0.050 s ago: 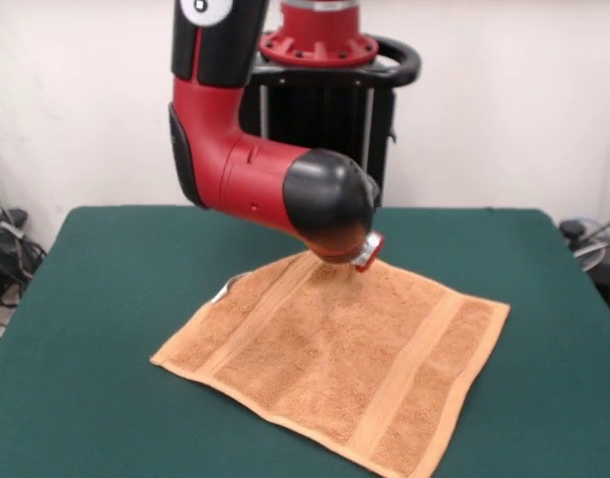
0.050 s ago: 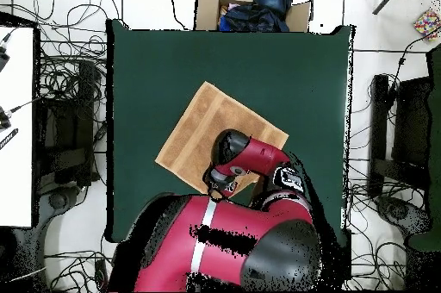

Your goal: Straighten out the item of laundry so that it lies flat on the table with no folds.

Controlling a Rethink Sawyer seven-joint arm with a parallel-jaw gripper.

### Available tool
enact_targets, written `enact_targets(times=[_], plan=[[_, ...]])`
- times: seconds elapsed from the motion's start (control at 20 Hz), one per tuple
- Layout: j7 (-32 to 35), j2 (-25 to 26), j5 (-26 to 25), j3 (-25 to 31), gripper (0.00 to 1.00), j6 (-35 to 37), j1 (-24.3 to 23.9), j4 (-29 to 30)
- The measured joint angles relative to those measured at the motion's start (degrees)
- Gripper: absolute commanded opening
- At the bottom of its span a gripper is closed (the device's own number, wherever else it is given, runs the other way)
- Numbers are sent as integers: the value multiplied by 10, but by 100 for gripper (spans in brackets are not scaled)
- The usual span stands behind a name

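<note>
We see the towel (image 1: 339, 358) spread out on the dark green desk (image 1: 96, 329), lying turned at an angle so that its corners, not its sides, point toward the desk's edges. It is light orange-tan terry, roughly square, and it looks flat over nearly all of its surface. Two woven band stripes run across it, one near each of two opposite edges. A small white tag (image 1: 223, 291) shows partway along the towel's far left edge in the front view.

The red and black arm (image 1: 250, 169) bends down over the towel, and its black rounded wrist hangs above the towel's far corner. The hand (image 1: 365, 253) sits under that wrist, right at the towel's far edge; we see only a small red and silver part of it against the fabric. We cannot tell whether the hand is open or closed, or whether it grips the towel, because the wrist hides it in both views.

In the overhead view the towel (image 2: 207, 134) lies near the middle of the desk (image 2: 310, 74), and the arm covers the towel's corner nearest the robot's base. Beyond the desk's far edge stands a cardboard box (image 2: 250, 9) with dark cloth inside. Cables (image 2: 65, 91) trail over the floor beside the desk.
</note>
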Motion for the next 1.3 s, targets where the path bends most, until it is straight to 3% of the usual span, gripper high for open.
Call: enact_targets(times=[0.4,0.85,1.2,1.3], plan=[[0,-33,-4,24,100,-64,-13,46],[0,-103,39,116,100,-81,-34,119],[0,-83,47,147,100,-119,-22,104],[0,-59,47,147,100,-137,-6,75]])
